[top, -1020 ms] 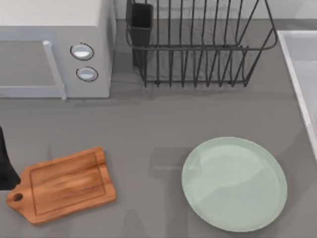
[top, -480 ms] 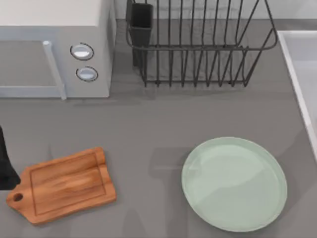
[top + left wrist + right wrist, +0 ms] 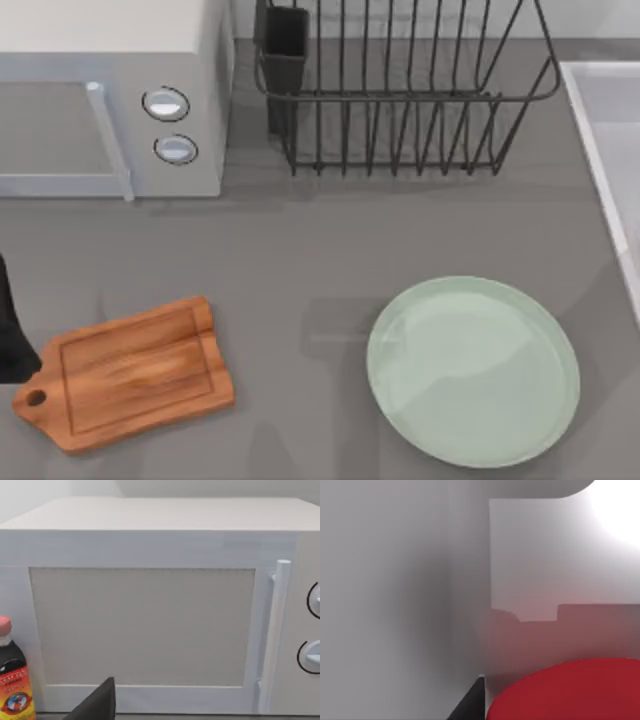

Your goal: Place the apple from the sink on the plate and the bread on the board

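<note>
Little of the AgileX body is seen. In the top view, a matte black, angular piece of the left arm (image 3: pixel 12 335) is cut off by the picture's left edge. In the left wrist view, a flat, dark charcoal wedge of the left claw (image 3: pixel 97 702) is seen. In the right wrist view, a similar black, sharp-edged sliver of the right claw (image 3: pixel 470 702) is seen. No cables, screws or markings can be made out.

A matte grey counter (image 3: pixel 300 260) is seen from above. A white microwave (image 3: pixel 110 95) with a bar handle and two round dials is set at its back left, and a black wire dish rack (image 3: pixel 400 90) stands just beside it. Soft shadows are cast across the surface.
</note>
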Controlling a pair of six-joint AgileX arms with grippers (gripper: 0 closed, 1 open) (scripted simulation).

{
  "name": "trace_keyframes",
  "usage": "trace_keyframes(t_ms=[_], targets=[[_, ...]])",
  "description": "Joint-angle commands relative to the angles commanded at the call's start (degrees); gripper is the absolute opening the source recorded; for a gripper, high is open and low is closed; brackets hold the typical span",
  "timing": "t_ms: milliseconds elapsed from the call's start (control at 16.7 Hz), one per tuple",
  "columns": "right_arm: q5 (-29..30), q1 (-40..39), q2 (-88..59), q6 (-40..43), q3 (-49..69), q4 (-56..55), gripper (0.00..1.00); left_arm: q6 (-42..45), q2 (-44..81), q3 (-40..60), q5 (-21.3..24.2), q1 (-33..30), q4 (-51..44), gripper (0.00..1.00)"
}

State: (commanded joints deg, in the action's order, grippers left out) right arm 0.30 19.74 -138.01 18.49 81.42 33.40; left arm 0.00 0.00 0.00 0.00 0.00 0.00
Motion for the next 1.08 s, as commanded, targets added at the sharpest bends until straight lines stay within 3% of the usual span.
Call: trace_keyframes(t_ms=[540,1080], targets=[[-1.0,-0.1,4.4,-0.5,1.5,3.0,0.00,0.0,0.0,0.0,0.0,0.0,0.0,1.00],[-1.1,-0.1,14.6,-0.4,8.1,19.9,0.00,0.0,0.0,0.0,0.0,0.0,0.0,1.00]])
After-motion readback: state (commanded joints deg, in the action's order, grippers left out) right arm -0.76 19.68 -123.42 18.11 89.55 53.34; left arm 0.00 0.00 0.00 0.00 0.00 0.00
